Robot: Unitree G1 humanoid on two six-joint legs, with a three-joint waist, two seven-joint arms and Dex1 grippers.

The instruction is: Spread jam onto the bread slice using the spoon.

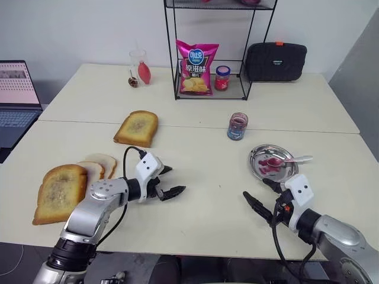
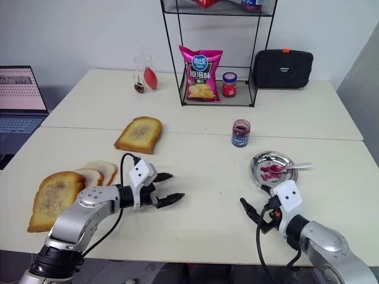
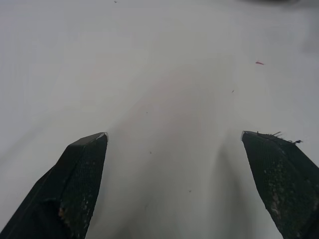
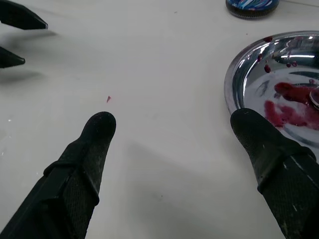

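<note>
Item: larger toast and pale white slices, lying far left of the spoon.
Item: left gripper, hovering over bare table, fingers spread, carrying nothing.
Item: bread slice, sitting bare, well left of the spoon and beyond.
Item: jam, standing lidless, just left of the spoon and beyond.
Item: spoon, resting across the steel dish, bowl smeared red.
Item: right gripper, hanging near the dish's front, fingers parted, empty.
Step, judged: pickup is pending; next, the left gripper should be closing on the bread slice.
</note>
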